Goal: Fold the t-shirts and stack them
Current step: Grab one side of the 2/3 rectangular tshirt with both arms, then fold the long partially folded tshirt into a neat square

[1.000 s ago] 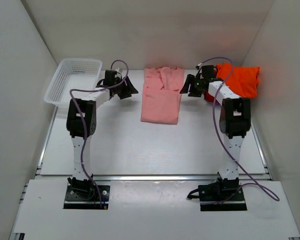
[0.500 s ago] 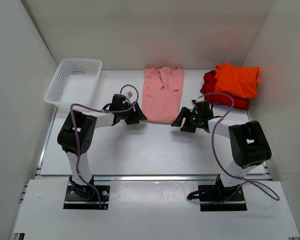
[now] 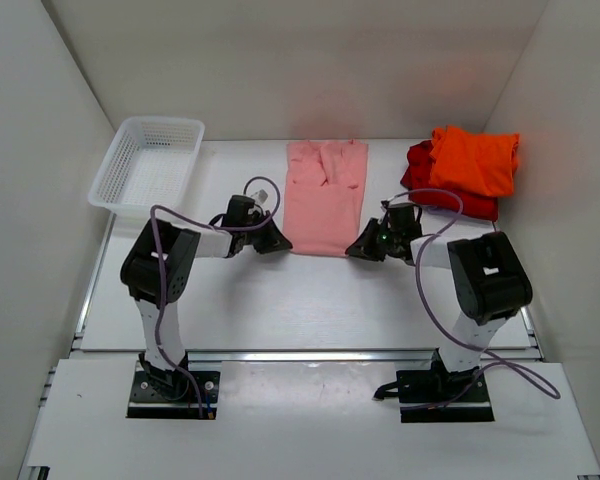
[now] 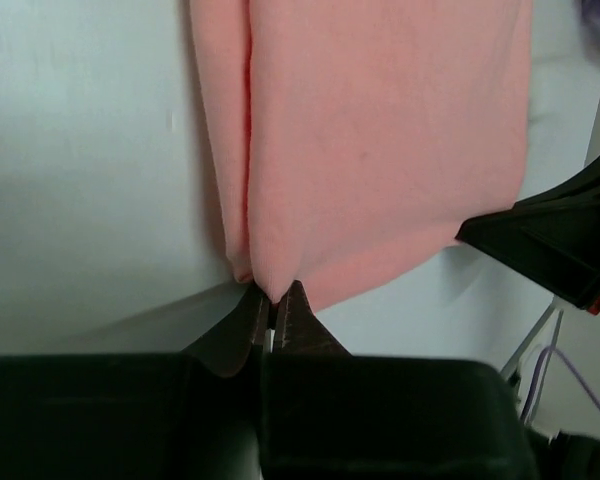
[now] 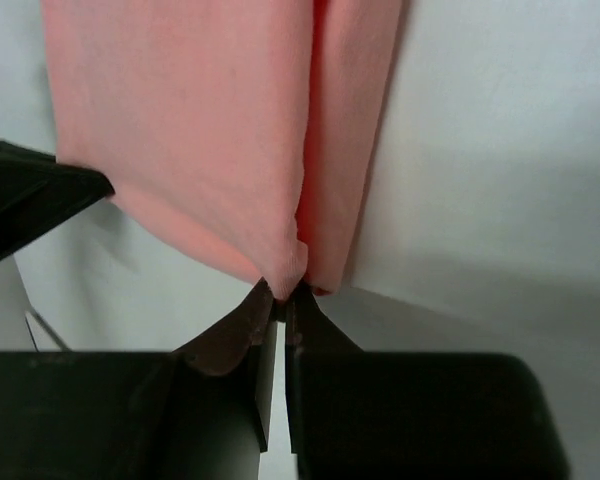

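The salmon-pink t-shirt (image 3: 325, 195) lies folded lengthwise in the middle of the table. My left gripper (image 3: 277, 243) is shut on its near left corner, and in the left wrist view the gripper (image 4: 272, 300) pinches a nub of the pink shirt (image 4: 380, 130). My right gripper (image 3: 358, 248) is shut on the near right corner, and the right wrist view has the same gripper (image 5: 283, 295) nipping the pink cloth (image 5: 200, 120). The bright orange t-shirt (image 3: 475, 160) sits on the red one (image 3: 418, 172) at the back right.
A white mesh basket (image 3: 145, 165) stands at the back left. White walls close in the table on three sides. Each wrist view catches the other gripper's black finger at its edge, the right one (image 4: 560, 235) and the left one (image 5: 30, 200).
Both arms came from the shirt's far end down to its near hem. The grippers, open half a second ago, have shut on the two near corners.
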Controlling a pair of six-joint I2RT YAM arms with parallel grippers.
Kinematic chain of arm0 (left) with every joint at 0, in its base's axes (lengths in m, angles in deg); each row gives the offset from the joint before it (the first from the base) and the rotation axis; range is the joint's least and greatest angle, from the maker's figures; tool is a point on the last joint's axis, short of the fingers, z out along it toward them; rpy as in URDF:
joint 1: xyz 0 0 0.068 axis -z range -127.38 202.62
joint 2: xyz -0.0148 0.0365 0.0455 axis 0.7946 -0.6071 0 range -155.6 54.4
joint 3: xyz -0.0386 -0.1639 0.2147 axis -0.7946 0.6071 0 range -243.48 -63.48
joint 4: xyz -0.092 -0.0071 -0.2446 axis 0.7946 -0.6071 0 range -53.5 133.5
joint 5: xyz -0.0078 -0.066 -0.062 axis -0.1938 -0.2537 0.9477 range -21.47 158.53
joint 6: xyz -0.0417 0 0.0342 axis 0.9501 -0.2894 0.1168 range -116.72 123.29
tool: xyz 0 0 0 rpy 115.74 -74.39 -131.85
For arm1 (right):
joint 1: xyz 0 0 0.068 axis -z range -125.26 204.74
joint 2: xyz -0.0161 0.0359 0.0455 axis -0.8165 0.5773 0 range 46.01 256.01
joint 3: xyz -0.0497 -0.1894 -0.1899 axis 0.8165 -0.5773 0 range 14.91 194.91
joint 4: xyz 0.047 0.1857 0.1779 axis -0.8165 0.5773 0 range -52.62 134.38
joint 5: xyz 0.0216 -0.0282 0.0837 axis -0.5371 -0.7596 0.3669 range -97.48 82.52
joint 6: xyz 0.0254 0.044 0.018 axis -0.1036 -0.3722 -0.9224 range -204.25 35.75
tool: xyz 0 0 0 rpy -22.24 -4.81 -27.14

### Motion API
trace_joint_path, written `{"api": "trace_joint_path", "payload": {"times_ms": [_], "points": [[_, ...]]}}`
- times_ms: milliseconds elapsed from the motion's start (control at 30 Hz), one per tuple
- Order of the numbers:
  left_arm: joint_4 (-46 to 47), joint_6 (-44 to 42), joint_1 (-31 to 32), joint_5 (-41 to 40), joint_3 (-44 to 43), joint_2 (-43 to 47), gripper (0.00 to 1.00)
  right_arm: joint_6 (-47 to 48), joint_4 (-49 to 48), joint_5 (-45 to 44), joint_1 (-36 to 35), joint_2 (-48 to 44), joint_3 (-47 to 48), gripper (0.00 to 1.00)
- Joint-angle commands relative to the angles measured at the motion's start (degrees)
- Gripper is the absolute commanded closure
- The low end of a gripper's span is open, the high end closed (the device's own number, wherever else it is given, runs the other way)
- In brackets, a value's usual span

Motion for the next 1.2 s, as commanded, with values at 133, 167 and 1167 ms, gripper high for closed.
{"api": "trace_joint_path", "payload": {"times_ms": [133,167,1167], "points": [[-15.8,-8.3,4.8,3.6,16.3,19.2,1.00,4.0,14.2,-2.0,-7.9,-21.6,-14.2,1.00],[-18.1,-9.1,6.3,3.3,19.0,22.9,1.00,3.0,16.1,-2.0,-8.9,-25.8,-17.0,0.99],[-25.0,-9.4,-7.3,6.4,-8.3,19.7,0.95,14.3,33.5,10.9,5.2,-13.7,20.1,1.00]]}}
